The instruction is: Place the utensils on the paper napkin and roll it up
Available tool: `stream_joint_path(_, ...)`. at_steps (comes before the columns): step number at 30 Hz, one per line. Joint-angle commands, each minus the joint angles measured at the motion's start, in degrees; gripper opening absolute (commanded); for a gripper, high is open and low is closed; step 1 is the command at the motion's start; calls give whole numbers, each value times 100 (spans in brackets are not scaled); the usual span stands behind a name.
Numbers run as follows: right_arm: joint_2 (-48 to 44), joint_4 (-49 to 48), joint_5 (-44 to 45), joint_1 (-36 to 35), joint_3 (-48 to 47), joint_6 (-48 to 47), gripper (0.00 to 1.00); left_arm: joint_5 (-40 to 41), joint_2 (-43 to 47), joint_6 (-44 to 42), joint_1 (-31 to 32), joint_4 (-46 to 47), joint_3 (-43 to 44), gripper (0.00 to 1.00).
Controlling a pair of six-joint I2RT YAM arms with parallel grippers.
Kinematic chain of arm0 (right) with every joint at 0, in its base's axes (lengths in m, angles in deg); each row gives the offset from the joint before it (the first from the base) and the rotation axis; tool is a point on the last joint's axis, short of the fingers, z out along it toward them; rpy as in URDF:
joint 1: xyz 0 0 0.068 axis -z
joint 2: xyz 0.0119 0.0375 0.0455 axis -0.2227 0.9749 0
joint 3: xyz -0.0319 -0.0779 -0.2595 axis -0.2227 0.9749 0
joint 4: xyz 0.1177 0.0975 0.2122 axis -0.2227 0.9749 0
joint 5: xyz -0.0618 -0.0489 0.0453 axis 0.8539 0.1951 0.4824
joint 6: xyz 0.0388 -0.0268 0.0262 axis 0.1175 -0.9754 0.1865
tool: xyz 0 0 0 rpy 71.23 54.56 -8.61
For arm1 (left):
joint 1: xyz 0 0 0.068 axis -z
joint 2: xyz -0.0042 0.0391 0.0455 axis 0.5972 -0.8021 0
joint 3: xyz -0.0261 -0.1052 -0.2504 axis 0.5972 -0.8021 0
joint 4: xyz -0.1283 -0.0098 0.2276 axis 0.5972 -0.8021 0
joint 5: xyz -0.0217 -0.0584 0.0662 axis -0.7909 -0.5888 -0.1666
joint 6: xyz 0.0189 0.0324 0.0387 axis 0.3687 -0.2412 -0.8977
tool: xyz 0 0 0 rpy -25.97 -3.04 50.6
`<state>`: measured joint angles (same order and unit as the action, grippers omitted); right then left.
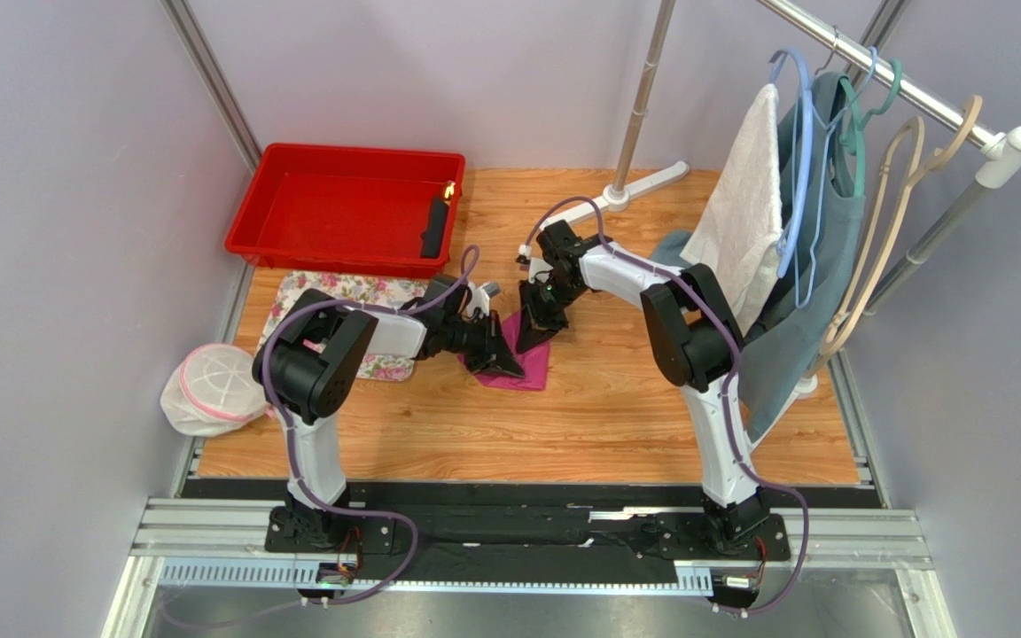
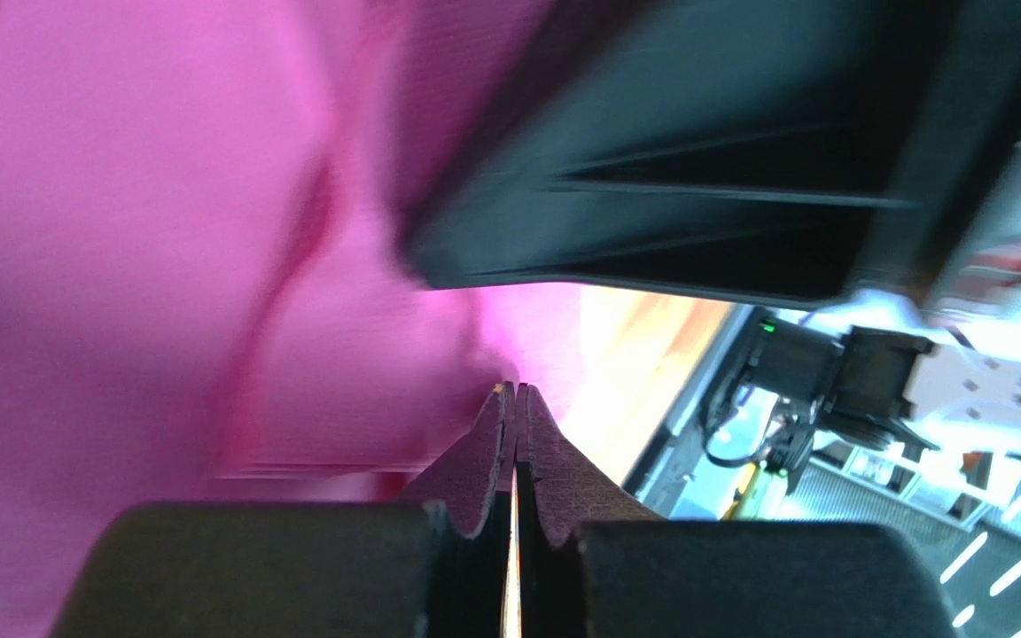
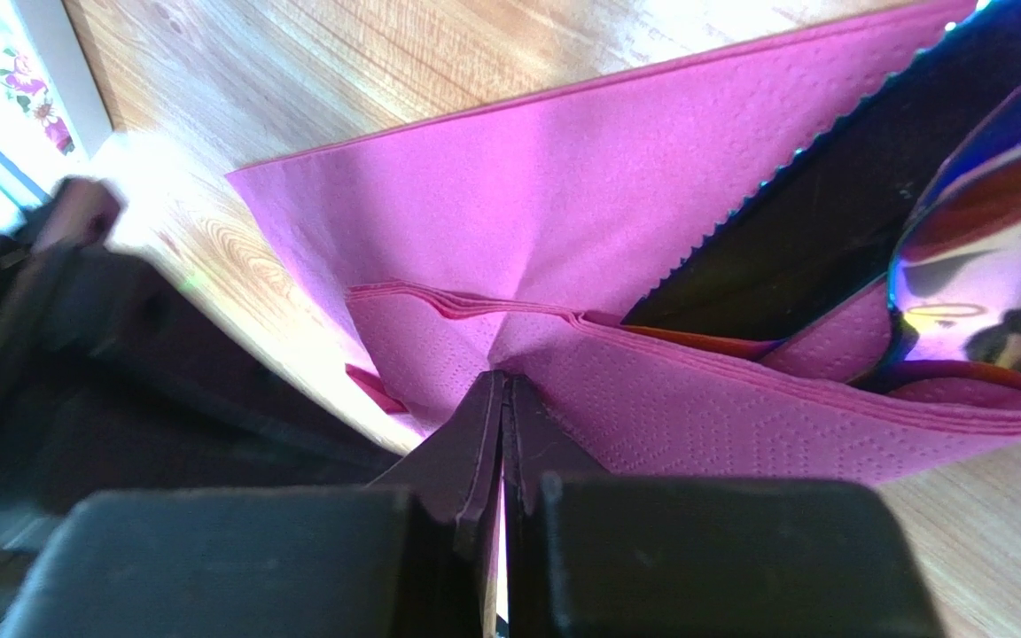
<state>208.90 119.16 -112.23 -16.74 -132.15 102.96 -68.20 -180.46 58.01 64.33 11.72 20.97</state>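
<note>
The magenta paper napkin (image 1: 525, 363) lies mid-table under both grippers. In the right wrist view the napkin (image 3: 583, 200) is folded over the utensils: a dark serrated knife (image 3: 822, 213) and a shiny purplish spoon (image 3: 995, 253) stick out of the fold. My right gripper (image 3: 507, 386) is shut on the folded napkin edge, and it also shows in the top view (image 1: 536, 327). My left gripper (image 2: 516, 392) is shut with its tips at a pinched crease of the napkin (image 2: 143, 266). In the top view the left gripper (image 1: 503, 351) is just left of the right one.
A red tray (image 1: 292, 200) with a black object (image 1: 436, 229) stands at the back left. A floral cloth (image 1: 343, 290) lies under the left arm, and a white mesh bag (image 1: 214, 388) is at the left edge. A clothes rack (image 1: 875, 80) with hangers and towels stands on the right.
</note>
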Motion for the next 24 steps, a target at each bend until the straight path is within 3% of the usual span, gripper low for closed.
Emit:
stream_joint_path(1,351,-136,578,-19,-179,-266,2,263,-326,-139,-24,-372,-20,0)
stream_joint_path(9,342,-13,517,-2,-443,-310,3,501,-582,-174,-112,-618,6,0)
stream_joint_path(16,-299,-13,16,122,-654,-82,20,510,-582,-165,-147,-574,6,0)
stream_joint_path(24,-537,242,121,122,-487,-214,17,483,-582,-156,-156,-539,85,0)
